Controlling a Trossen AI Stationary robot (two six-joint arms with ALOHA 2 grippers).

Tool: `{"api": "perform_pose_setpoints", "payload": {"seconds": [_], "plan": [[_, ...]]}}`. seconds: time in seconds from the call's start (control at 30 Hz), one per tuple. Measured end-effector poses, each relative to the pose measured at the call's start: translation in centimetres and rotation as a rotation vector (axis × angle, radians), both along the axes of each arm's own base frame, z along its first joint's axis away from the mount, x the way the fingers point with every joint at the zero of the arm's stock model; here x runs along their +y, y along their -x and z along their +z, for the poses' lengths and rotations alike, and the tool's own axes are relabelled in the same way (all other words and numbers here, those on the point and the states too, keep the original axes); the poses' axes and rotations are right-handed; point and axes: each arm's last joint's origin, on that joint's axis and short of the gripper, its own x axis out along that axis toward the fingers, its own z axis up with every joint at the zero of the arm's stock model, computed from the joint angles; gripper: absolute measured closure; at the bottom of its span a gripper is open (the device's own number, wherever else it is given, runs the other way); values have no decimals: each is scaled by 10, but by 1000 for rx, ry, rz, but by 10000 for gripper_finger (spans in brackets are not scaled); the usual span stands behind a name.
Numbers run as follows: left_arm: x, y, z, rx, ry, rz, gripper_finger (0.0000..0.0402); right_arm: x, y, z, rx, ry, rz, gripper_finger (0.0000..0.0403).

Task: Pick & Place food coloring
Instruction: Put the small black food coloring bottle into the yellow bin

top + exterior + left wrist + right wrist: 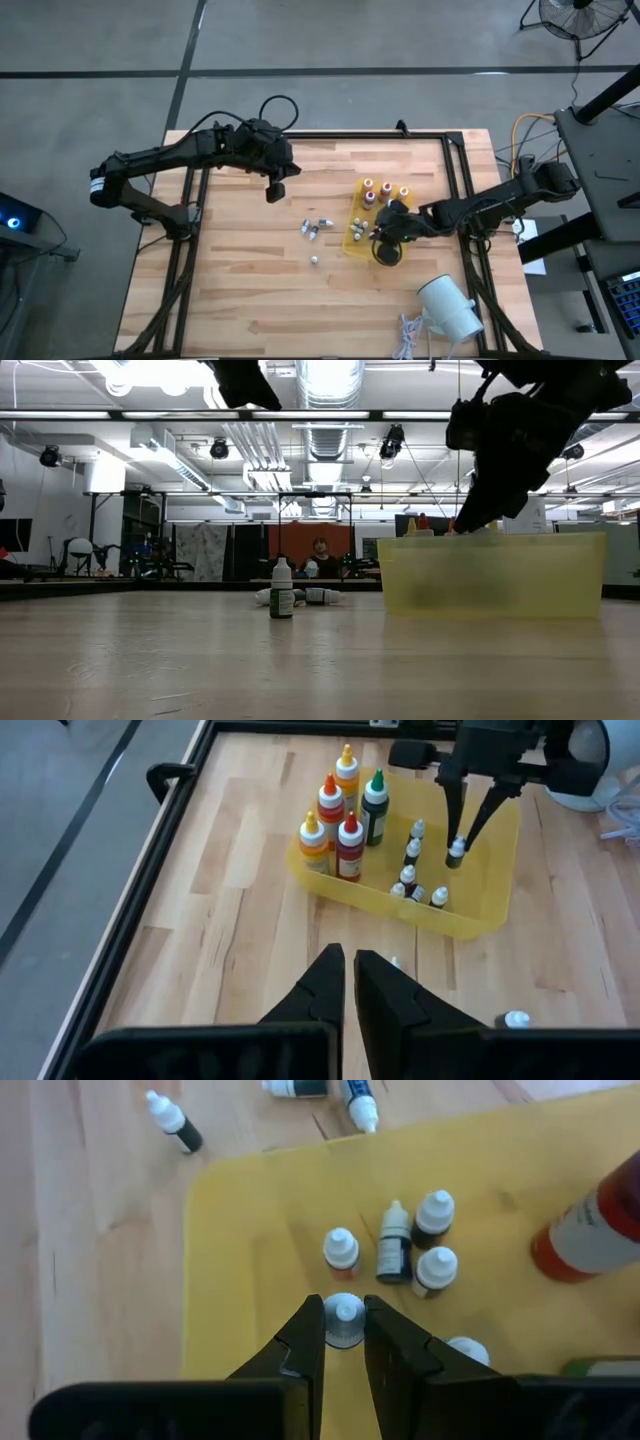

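The right claw [344, 1342] is clamped on a vial's [344, 1320] white cap over the yellow tray [250, 1230]; it looks light, stiff and slick, best pinched at the cap; the left claw [348, 982], pressed together, hovers above the worktop [250, 290].

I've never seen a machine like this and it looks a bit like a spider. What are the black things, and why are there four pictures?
The black things are two robot arms at a wooden table. Each ends in a pincer. One picture looks down from above, one looks across the tabletop, and two come from little cameras on the arms' wrists. The right pincer is holding a tiny white-capped vial over a yellow tray, where taller bottles and more small vials already stand. The left pincer is shut and empty, raised over the table. A few vials are not yet in the tray. A big white cylinder lies near the table's edge.
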Motion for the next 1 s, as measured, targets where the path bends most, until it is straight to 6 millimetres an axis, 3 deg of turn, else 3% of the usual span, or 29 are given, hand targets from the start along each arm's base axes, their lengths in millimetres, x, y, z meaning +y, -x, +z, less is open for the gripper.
{"api": "perform_pose_setpoints", "payload": {"seconds": [0.23,0.6,1.0], "plan": [[0,0,0,0,-1,2,401,0,1,-11,20,8,5,357],[2,1,0,1,9,32,401,4,-20,-42,42,46,44,357],[2,1,-1,5,31,51,401,5,-25,-44,42,48,45,357]]}}
